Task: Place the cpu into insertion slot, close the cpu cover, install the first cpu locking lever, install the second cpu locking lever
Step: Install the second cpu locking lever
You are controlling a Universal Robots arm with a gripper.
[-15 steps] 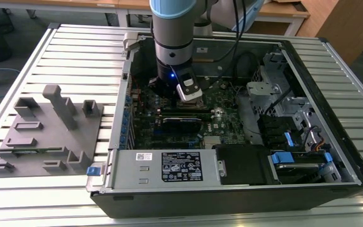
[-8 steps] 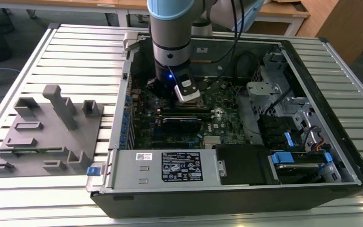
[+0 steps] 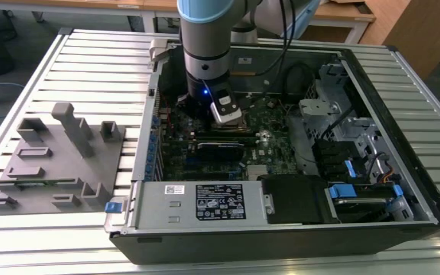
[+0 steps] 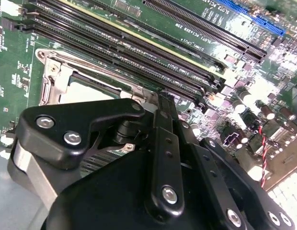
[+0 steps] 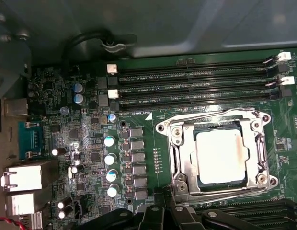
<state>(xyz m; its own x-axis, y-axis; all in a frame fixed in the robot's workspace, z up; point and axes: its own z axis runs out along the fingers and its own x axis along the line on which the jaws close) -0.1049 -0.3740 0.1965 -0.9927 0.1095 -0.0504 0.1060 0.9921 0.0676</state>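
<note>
In the first wrist view the cpu (image 5: 220,155) lies flat in its socket on the green motherboard, its pale metal top showing through the window of the cpu cover (image 5: 183,158). The cover lies down flat around it. One thin wire lever (image 5: 211,115) runs along the socket's edge by the memory slots. Another (image 5: 220,195) runs along the opposite edge, and I cannot tell whether either is latched. My gripper (image 5: 160,213) hovers just beside the socket. In the second wrist view its black linkage (image 4: 160,143) hides part of the cpu (image 4: 86,91). The exterior view shows the gripper (image 3: 226,114) low inside the open computer case.
Long black memory slots (image 5: 196,88) run beside the socket, with capacitors (image 5: 110,158) and rear ports (image 5: 26,175) on its other side. In the exterior view a power supply (image 3: 197,203) sits at the case front, a drive cage (image 3: 357,154) on the right, and a grey fixture (image 3: 52,160) on the left.
</note>
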